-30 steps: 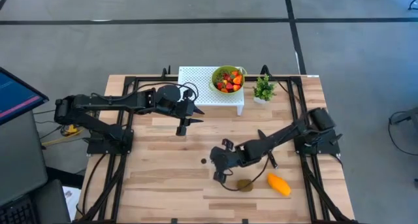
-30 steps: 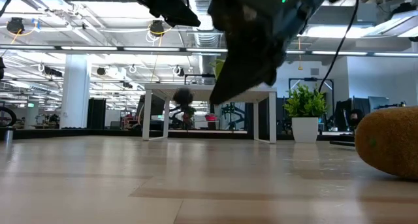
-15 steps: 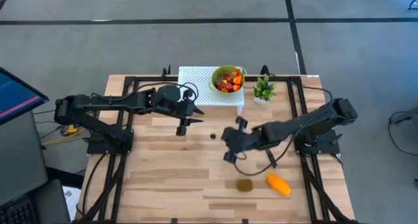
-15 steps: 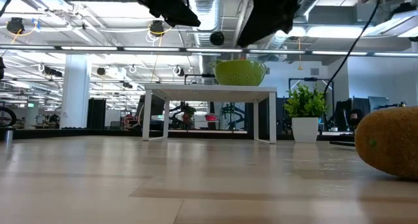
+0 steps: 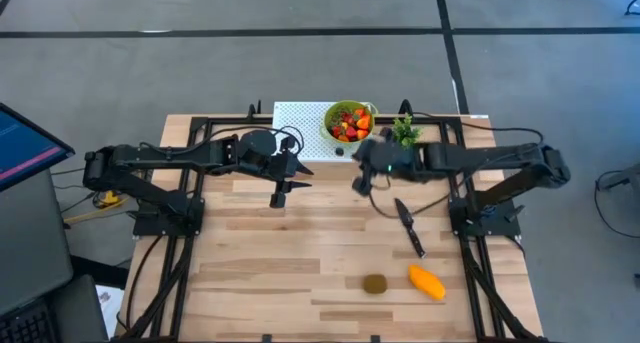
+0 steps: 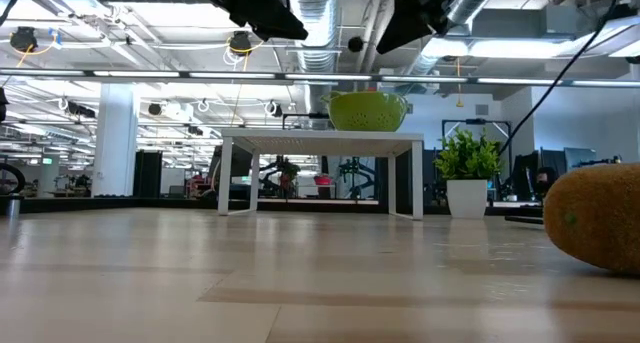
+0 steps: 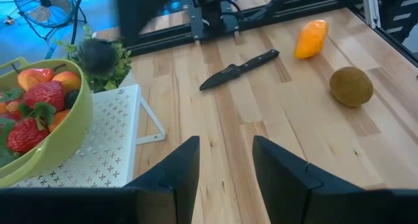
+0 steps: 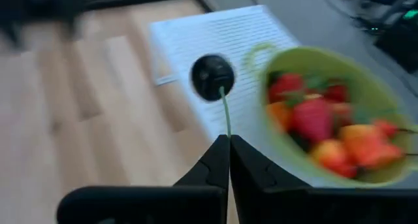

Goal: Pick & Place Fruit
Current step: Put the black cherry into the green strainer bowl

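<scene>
The right gripper (image 5: 358, 173) hangs above the table just beside the green perforated bowl (image 5: 347, 122), at about its five o'clock in the high view, its two dark fingers (image 8: 219, 160) pinched together on the thin green stem of a small round dark berry (image 8: 212, 76). In the right wrist view the berry dangles over the white perforated metal stand (image 8: 215, 38), close to the bowl's rim. The bowl, piled with red and orange fruit pieces (image 5: 349, 121), sits on that stand at the twelve o'clock edge of the pale wooden slatted table (image 5: 250, 253).

The brown oval kiwi (image 5: 375, 283) and the orange-yellow mango (image 5: 427, 282) lie near each other at the table's five o'clock edge, the mango at the kiwi's three o'clock. A slim black knife (image 5: 409, 227) lies flat between them and the small green potted plant (image 5: 404, 134).

The left gripper (image 5: 279, 194) waits at the stand's seven o'clock, fingers partly apart and holding nothing.
</scene>
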Action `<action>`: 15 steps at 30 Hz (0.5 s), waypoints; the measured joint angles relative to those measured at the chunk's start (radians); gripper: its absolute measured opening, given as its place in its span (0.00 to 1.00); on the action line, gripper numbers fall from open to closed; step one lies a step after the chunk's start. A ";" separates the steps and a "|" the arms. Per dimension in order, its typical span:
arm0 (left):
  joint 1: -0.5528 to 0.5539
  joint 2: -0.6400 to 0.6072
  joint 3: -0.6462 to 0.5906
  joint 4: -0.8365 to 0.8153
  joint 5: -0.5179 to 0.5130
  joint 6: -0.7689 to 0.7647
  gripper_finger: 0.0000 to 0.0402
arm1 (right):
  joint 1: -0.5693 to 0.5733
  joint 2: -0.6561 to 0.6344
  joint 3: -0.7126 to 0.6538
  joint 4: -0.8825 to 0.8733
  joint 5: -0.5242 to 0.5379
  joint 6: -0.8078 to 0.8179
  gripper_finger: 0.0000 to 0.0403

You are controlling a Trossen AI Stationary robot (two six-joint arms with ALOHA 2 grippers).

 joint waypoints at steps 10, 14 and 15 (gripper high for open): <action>0.000 0.000 0.000 0.008 0.000 0.000 0.34 | -0.265 -0.009 0.000 0.045 -0.102 -0.023 0.00; 0.000 0.000 0.000 0.008 0.000 0.000 0.34 | -0.326 -0.009 0.000 0.070 -0.162 -0.023 0.00; 0.000 0.000 0.000 0.008 0.000 0.000 0.34 | -0.339 -0.009 0.000 0.076 -0.186 -0.023 0.00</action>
